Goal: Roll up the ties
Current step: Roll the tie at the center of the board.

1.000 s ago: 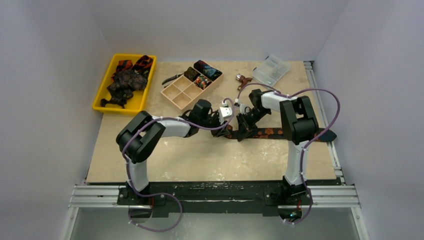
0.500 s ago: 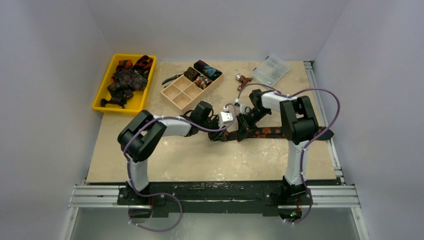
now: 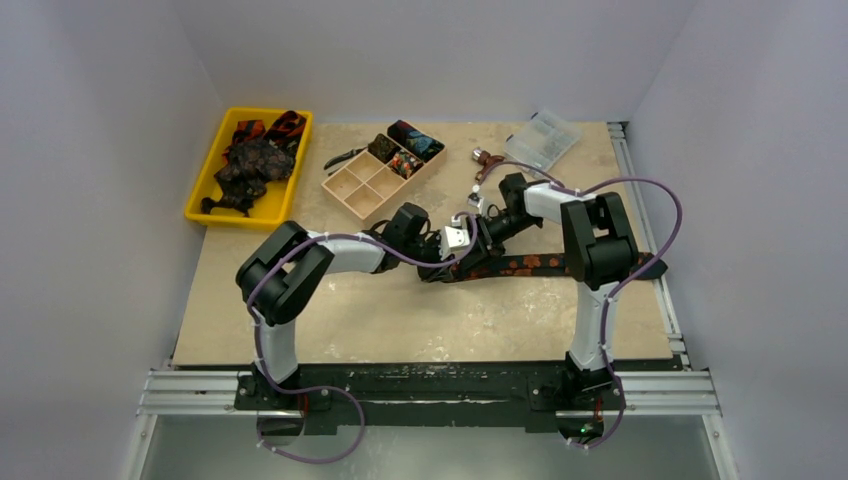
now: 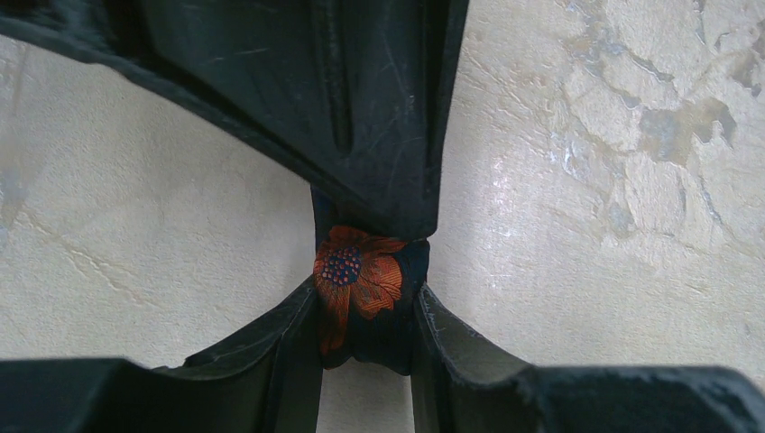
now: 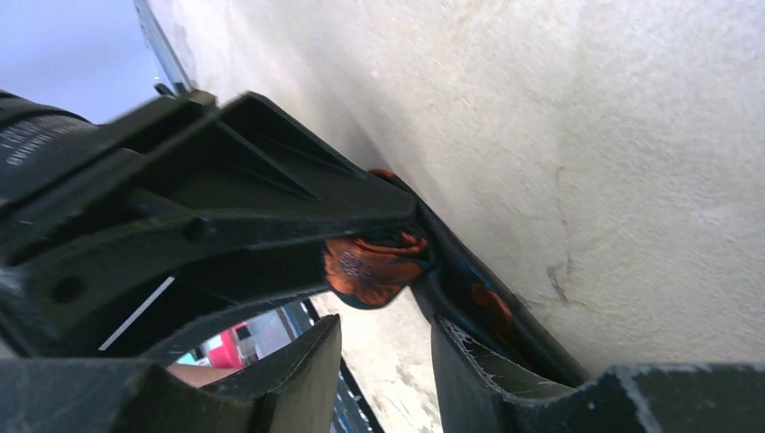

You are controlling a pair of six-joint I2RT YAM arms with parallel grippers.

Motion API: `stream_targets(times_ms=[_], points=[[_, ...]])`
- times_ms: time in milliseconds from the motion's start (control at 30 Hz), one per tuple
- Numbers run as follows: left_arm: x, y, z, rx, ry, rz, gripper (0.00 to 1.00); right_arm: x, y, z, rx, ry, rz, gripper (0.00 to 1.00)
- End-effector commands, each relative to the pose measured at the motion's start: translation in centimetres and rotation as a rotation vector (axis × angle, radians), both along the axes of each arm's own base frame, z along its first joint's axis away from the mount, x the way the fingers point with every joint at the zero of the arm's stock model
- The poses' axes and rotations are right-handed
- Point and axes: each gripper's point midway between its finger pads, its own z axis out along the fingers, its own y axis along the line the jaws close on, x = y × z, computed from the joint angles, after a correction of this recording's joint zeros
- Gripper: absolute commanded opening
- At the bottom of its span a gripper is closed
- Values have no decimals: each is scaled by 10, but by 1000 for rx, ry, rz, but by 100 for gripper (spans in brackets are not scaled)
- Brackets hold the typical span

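While the left end effector [image 4: 368,299] pinches the rolled tie [image 4: 359,271], the right end effector [image 5: 386,341] stands spread just beside it.

Open for passage over the bare beige tabletop [image 3: 400,320], across the near half and left middle. Barred mid-table by the long black necktie with orange flowers [image 3: 525,265], and by left gripper [image 4: 368,305] and right gripper [image 5: 386,329] crowded at its rolled end. Blocked along the far edge by yellow plastic tray [image 3: 236,222], tan compartment box [image 3: 365,190] and clear plastic case [image 3: 542,140].
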Motion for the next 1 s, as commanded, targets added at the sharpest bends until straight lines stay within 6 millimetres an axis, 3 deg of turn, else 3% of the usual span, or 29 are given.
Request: stream_targets(times_ms=[0, 167, 400, 500, 667, 833, 967], points=[[-15, 31, -44, 184, 61, 33, 10, 17, 19, 42, 129, -46, -58, 43], [-16, 31, -45, 186, 65, 36, 10, 23, 19, 41, 82, -56, -85, 45], [-16, 31, -47, 195, 67, 36, 12, 13, 27, 23, 40, -34, -45, 43], [-15, 31, -47, 199, 68, 36, 12, 11, 25, 13, 11, -39, -31, 38], [-14, 31, -47, 200, 60, 36, 12, 7, 20, 3, -21, -21, -19, 21], [-14, 31, -47, 202, 62, 35, 12, 6, 11, 13, -11, -69, 14, 31], [-16, 34, -49, 209, 58, 28, 12, 22, -22, 27, -107, -211, 15, 36]])
